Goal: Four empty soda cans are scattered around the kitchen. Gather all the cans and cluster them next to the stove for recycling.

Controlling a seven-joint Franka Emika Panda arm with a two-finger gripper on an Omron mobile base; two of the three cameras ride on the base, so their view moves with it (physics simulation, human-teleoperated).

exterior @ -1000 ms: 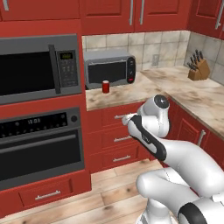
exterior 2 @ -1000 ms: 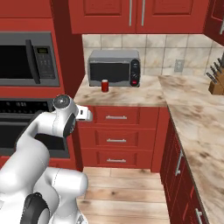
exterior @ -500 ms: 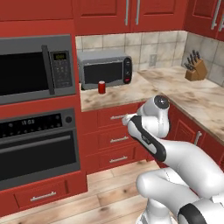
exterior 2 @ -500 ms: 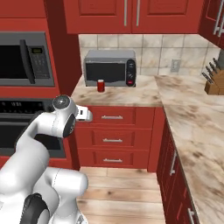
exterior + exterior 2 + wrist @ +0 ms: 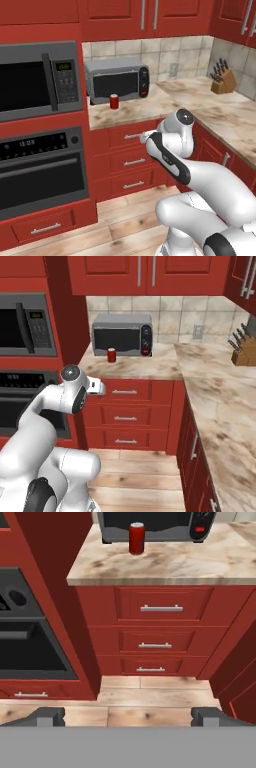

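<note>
- Small red soda can with a silvery top (image 5: 114, 101), upright on the beige marbled counter (image 5: 131, 111) in the centre of the left base view, just in front of the grey countertop microwave (image 5: 118, 80); same can at upper centre of the hand view (image 5: 136, 538) and upper left-centre of the right base view (image 5: 111, 355).
- Two-finger gripper (image 5: 128, 716) spread wide and holding nothing: dark fingertips (image 5: 47, 715) far apart at the bottom corners of the hand view, only wood floor (image 5: 150, 699) between them.
- Gripper aimed at the red drawer stack (image 5: 157, 634) below the counter, well short of the can and lower than it; white arm folded at lower right of the left base view, hand near the top drawer front (image 5: 131, 135).
- Black-fronted wall oven with a clock (image 5: 40, 172) and built-in microwave above it at the left of the left base view; wooden knife block (image 5: 223, 82) at upper right.
- Judged progress: early. One can located, not yet grasped; no stove and no gathered cluster to be seen here.
- Left to do, as far as can be judged: raise and extend to the can, clench on it, carry it beside the stove, then find the rest.
</note>
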